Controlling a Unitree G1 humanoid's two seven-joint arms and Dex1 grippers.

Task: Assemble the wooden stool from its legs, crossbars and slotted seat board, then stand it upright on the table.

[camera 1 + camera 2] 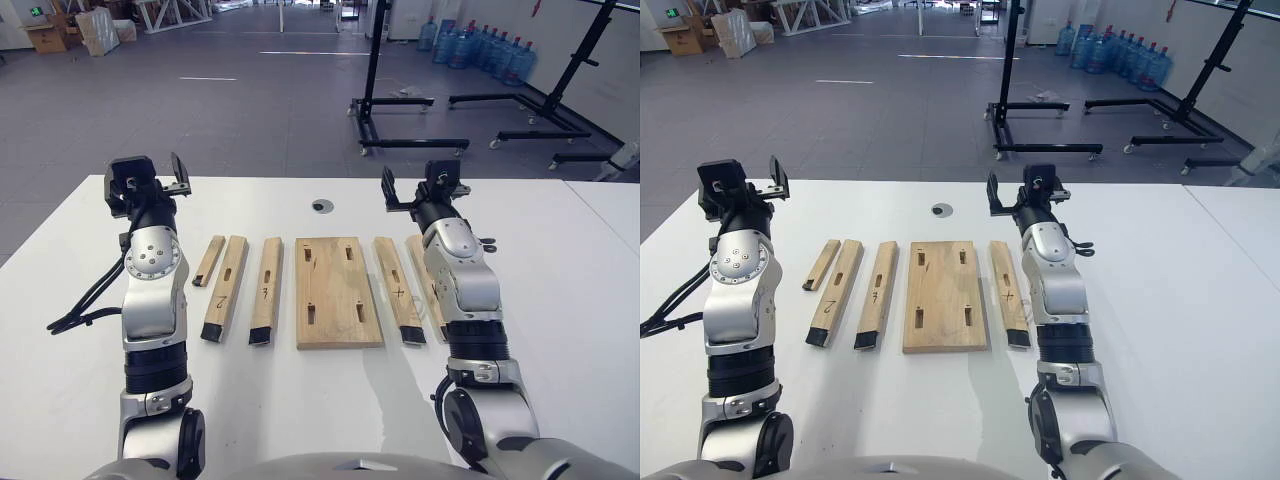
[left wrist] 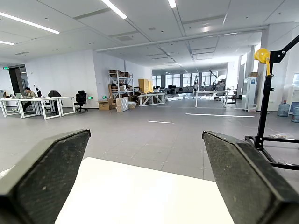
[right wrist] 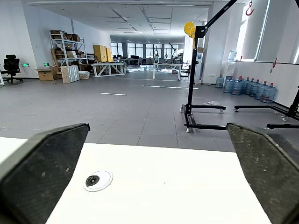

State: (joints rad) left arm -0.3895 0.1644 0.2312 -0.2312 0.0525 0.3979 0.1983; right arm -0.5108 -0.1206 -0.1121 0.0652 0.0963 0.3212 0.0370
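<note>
The slotted seat board lies flat at the middle of the white table. To its left lie a short crossbar and two longer wooden legs, side by side. On its right is another leg, and a further piece is partly hidden under my right arm. My left gripper is held above the table's far left, open and holding nothing. My right gripper hovers past the right-hand pieces, also open, with nothing between its fingers.
A round cable grommet sits in the tabletop beyond the seat board. Black metal rack stands are on the floor behind the far table edge. A second table adjoins at the right.
</note>
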